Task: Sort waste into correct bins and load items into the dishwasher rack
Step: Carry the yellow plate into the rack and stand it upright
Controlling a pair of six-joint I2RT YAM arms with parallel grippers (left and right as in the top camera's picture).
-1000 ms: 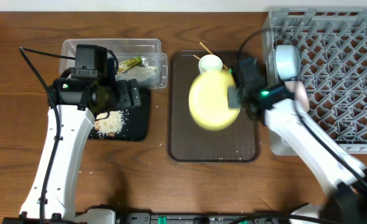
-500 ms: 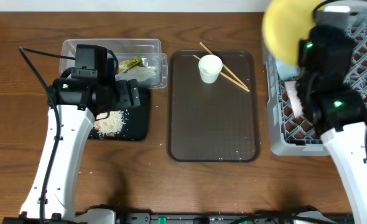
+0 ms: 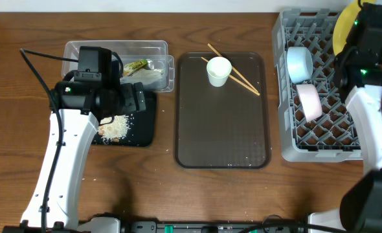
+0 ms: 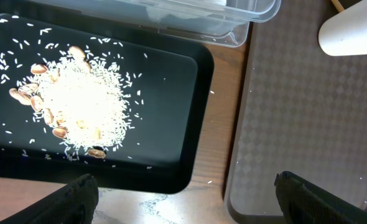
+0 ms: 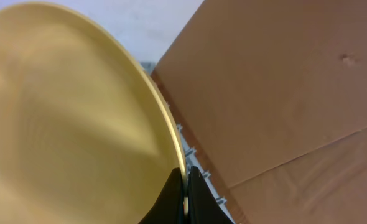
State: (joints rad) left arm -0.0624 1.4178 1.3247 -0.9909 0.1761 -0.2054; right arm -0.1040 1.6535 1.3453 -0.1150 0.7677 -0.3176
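My right gripper [image 5: 185, 182] is shut on the rim of the yellow plate [image 5: 78, 124], which it holds on edge over the far part of the grey dishwasher rack [image 3: 327, 139]. The plate [image 3: 343, 29] shows beside the arm in the overhead view. A light blue bowl [image 3: 299, 63] and a small pink bowl [image 3: 309, 102] lie in the rack. A white cup [image 3: 219, 71] and chopsticks [image 3: 241, 76] rest on the brown tray [image 3: 220, 139]. My left gripper [image 4: 190, 211] hangs open and empty by the right edge of the black tray [image 4: 183, 81], which holds rice scraps [image 4: 78, 109].
The clear tub [image 3: 113, 48] behind the black tray holds a green wrapper [image 3: 134, 66] and white paper [image 3: 153, 76]. Stray rice grains dot the brown tray and the table. The rack edge [image 5: 199, 163] and bare wood show beside the plate in the right wrist view.
My right arm carried the yellow plate from above the brown tray up and right to the rack's far side, turning it on edge. The left arm has not moved.
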